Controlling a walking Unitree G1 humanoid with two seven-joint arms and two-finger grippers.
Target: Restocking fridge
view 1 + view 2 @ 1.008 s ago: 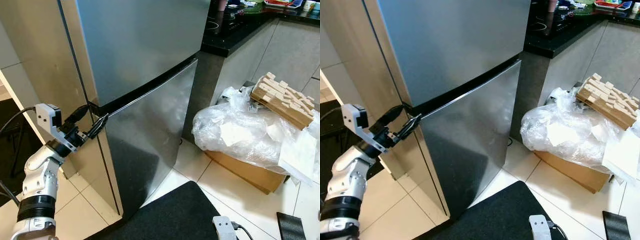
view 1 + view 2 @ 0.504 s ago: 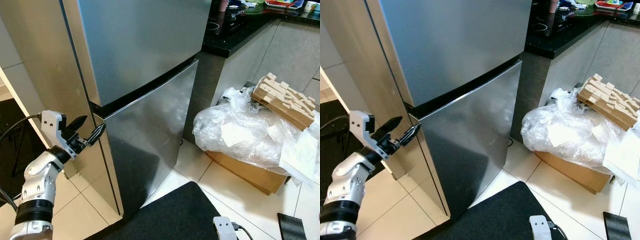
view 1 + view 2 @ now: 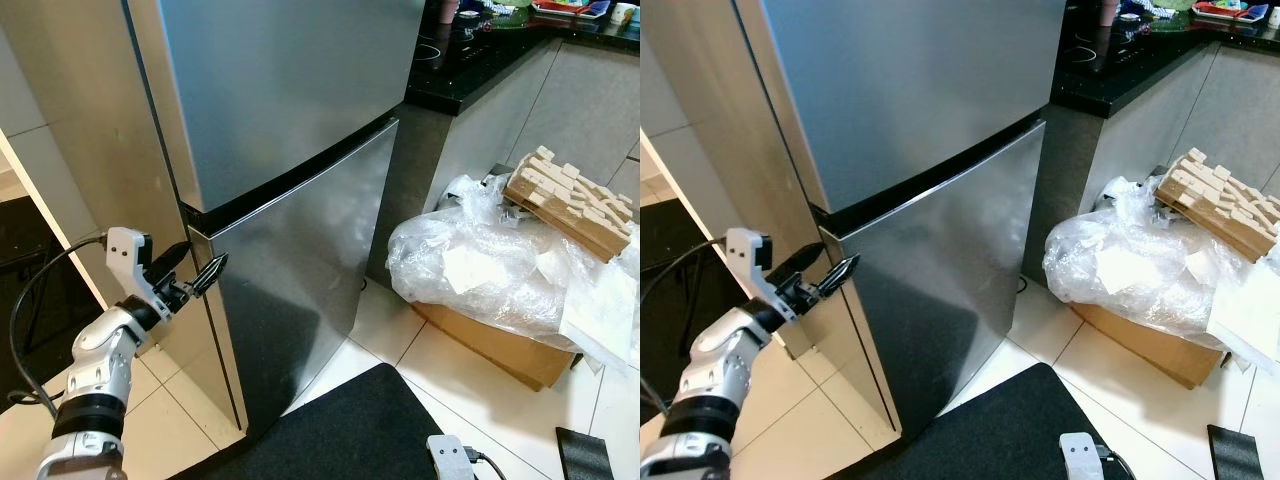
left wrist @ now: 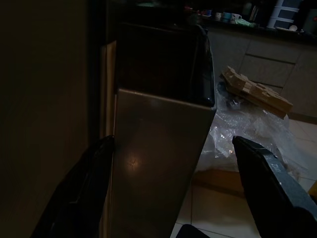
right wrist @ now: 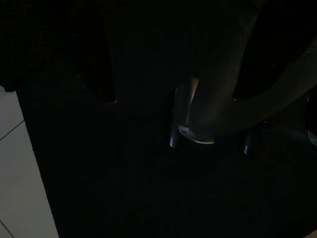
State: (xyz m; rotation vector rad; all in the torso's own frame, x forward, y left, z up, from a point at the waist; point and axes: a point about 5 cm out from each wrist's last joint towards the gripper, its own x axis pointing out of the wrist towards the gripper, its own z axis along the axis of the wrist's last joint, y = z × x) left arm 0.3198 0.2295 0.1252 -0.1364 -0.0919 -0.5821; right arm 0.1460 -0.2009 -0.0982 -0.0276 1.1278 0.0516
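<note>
The steel fridge stands shut, its upper door [image 3: 290, 90] above the lower door [image 3: 300, 260], with a black gap [image 3: 290, 175] between them. My left gripper [image 3: 202, 265] is open at the lower door's left edge, just under the gap. One finger lies along the fridge's side and the other in front of the door face. In the left wrist view the left gripper [image 4: 172, 141] straddles the lower door's top corner [image 4: 158, 148], apart from it. My right arm hangs idle, its wrist [image 3: 450, 458] low over the mat.
A black mat [image 3: 350, 430] lies on the tiles before the fridge. To the right, a clear plastic bag [image 3: 490, 265] covers a cardboard box [image 3: 500, 345], with a wooden stack [image 3: 565, 200] behind. A black counter [image 3: 480, 50] adjoins the fridge. A beige panel [image 3: 70, 130] stands on the left.
My left gripper has dropped from the black gap between the doors to the top left corner of the lower door and come slightly right. It stays open.
</note>
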